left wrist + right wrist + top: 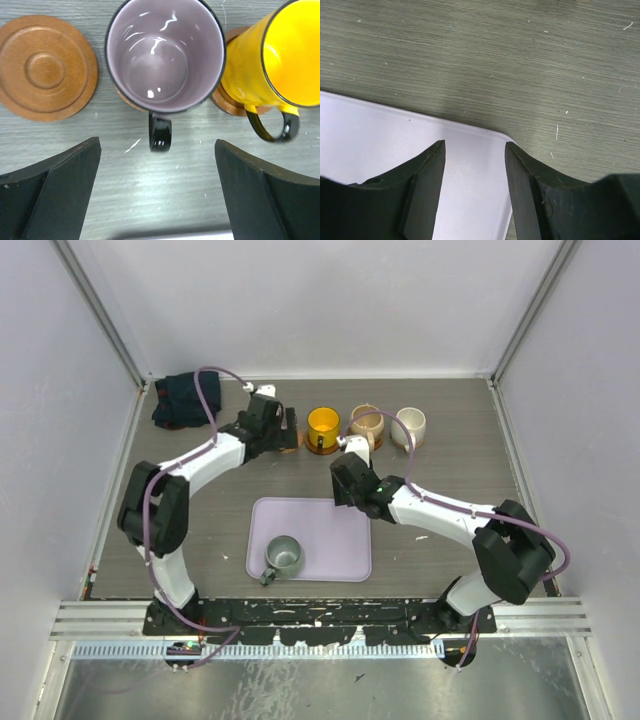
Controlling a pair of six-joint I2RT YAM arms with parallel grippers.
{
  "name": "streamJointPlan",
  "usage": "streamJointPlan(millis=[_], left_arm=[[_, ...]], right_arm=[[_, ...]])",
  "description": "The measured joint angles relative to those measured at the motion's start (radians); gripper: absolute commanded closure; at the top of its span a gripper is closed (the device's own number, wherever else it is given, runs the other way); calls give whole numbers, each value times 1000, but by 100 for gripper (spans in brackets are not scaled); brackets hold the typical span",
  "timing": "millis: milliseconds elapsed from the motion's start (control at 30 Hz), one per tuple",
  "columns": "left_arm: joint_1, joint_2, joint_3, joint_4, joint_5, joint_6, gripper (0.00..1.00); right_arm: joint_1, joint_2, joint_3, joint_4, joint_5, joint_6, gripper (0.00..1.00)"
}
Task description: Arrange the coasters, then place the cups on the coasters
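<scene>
The grey wood-grain table (460,480) carries everything. The lavender rectangular plastic tray (375,145) lies under my right gripper (475,187). Its jaws stand partly apart over the tray's corner with nothing between them. I judge it waits here while my left gripper goes for the grey-green ceramic mug (283,556), which sits further in on the tray. A dark folded cloth (183,400) lies well off to the left of my left gripper (157,190).

That gripper's jaws are spread wide and hold nothing. Straight ahead of their gap stands the mauve-pink ceramic mug (165,55), its handle pointing back at me, on a brown coaster of which only a sliver shows. Ahead of the right jaw the bright yellow mug (280,60) sits on its own round brown coaster (227,102). Ahead of the left jaw lies a bare orange-brown ridged coaster (45,67), probably meant for the grey-green mug.

I count five cups, with the tan mug (365,422) and cream-white mug (410,425). I count three coasters for certain; under the last two cups I cannot tell.
</scene>
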Motion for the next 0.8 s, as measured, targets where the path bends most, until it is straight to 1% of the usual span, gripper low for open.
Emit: streamJointPlan(millis=[100,300,367,433,500,633,800], left_arm=[[0,-94,-59,4,-3,22,2],[-39,-362,-270,-8,-34,100,2],[-83,-452,-340,-31,-63,127,2],[-162,-558,-412,-79,-109,151,2],[-238,-644,-452,-134,-143,156,2],[-357,-776,-472,-240,-183,142,2],[-434,-890,-489,-334,-190,85,2]], right_arm=[[0,0,2,1,10,-3,43],[-3,-4,2,5,60,-7,43],[-11,-11,2,9,69,-8,43],[-25,-19,2,18,76,-8,43],[-42,-26,2,26,78,-7,44],[-75,-34,1,43,78,-7,44],[-90,-36,1,55,77,-7,44]])
